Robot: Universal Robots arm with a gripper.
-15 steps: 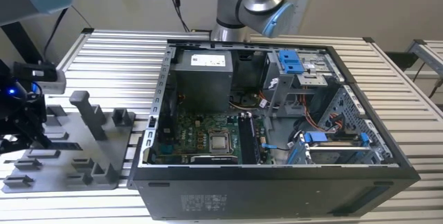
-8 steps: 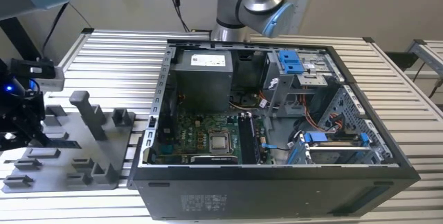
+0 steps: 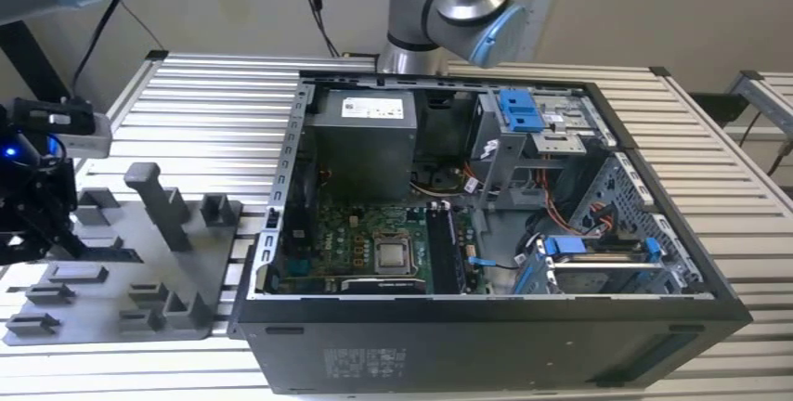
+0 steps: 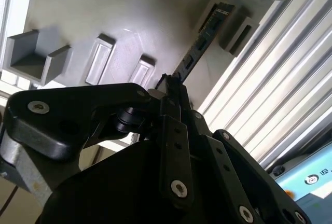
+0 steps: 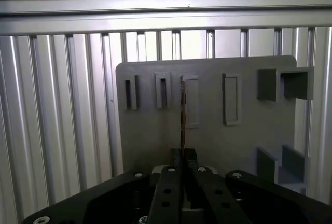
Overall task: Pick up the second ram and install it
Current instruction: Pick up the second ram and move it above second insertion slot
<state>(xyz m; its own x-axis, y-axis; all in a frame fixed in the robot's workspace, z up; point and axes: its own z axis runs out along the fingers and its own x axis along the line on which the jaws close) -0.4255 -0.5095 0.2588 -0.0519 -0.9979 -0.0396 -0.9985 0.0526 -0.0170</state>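
Note:
The second ram (image 4: 203, 41) is a thin dark board sticking out from between my gripper's fingertips, over the grey holder plate (image 4: 129, 22). In the first wrist view the ram (image 5: 182, 112) shows edge-on as a thin dark line rising from the gripper (image 5: 183, 154). The gripper (image 4: 168, 86) is shut on the ram's near end. The ram's far end lies between two grey holder blocks (image 4: 239, 31); I cannot tell whether it touches them. In the exterior view the black gripper (image 3: 50, 234) hangs over the holder plate (image 3: 124, 280) at the far left.
An open computer case (image 3: 496, 234) lies on the slatted aluminium table (image 3: 199, 95), to the exterior view's right of the plate. Its motherboard has long black slots (image 3: 444, 248) beside the processor (image 3: 394, 254). Upright grey blocks (image 3: 162, 201) stand on the plate. The arm's base (image 3: 447, 2) is behind the case.

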